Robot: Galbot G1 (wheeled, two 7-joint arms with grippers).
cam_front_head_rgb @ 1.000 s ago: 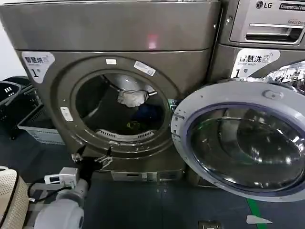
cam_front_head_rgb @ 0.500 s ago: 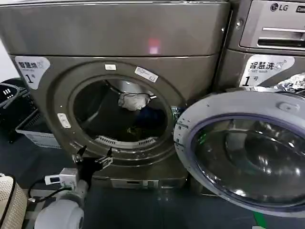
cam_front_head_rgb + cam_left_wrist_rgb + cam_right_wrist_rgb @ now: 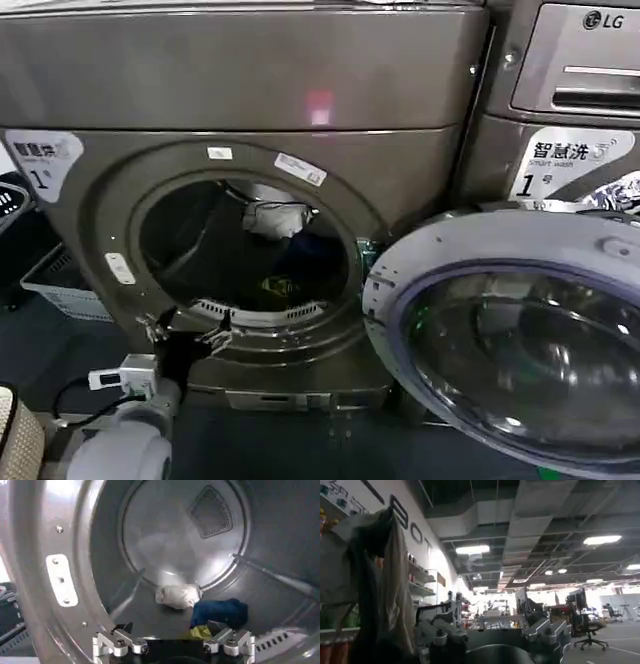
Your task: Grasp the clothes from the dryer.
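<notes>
1. Dryer (image 3: 250,90): bronze-grey front-loader, white "1" sticker (image 3: 38,160) at upper left of its front, porthole open
2. Glass door (image 3: 520,350): grey-rimmed, swung out to the right
3. Clothes, all on the drum floor: whitish-grey piece (image 3: 177,595) toward the back wall; dark blue piece (image 3: 220,612) just beside it; yellow-green piece (image 3: 201,631) touching the blue one, nearer the opening
4. Left hand (image 3: 190,328): at the porthole's lower rim, fingers spread, holding nothing, apart from the clothes
5. Right hand (image 3: 495,637): pointed at the room, away from the dryer, fingers spread, holding nothing
</notes>
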